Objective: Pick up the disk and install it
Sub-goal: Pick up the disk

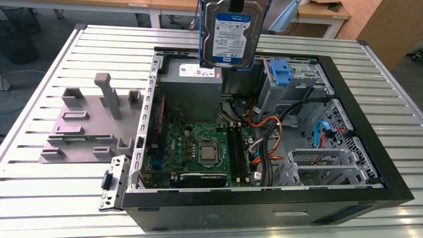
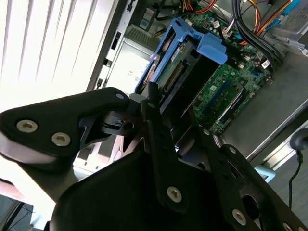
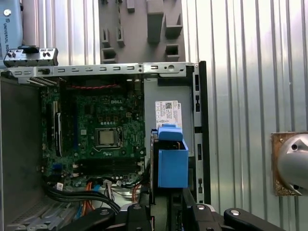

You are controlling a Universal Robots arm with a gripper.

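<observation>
The disk (image 1: 228, 34), a silver-grey hard drive with a white-and-blue label and blue side rails, hangs upright in the air above the far end of the open computer case (image 1: 264, 206). My gripper (image 1: 236, 5) is shut on its upper end at the top edge of the exterior view. In the second wrist view the black fingers (image 2: 153, 103) clamp the blue-railed disk (image 2: 180, 62) with the motherboard beneath it. In the first wrist view the disk's blue rail (image 3: 172, 166) stands edge-on just beyond the gripper (image 3: 166, 209), over the case's power-supply side.
Inside the case lie the green motherboard (image 1: 198, 144), a grey power supply (image 1: 191, 82) with a white sticker, a tall blue latch piece (image 1: 281, 74), cable bundles (image 1: 268, 134) and metal drive cages (image 1: 327, 168). A grey fixture (image 1: 92, 119) sits on the slatted table at the exterior view's left.
</observation>
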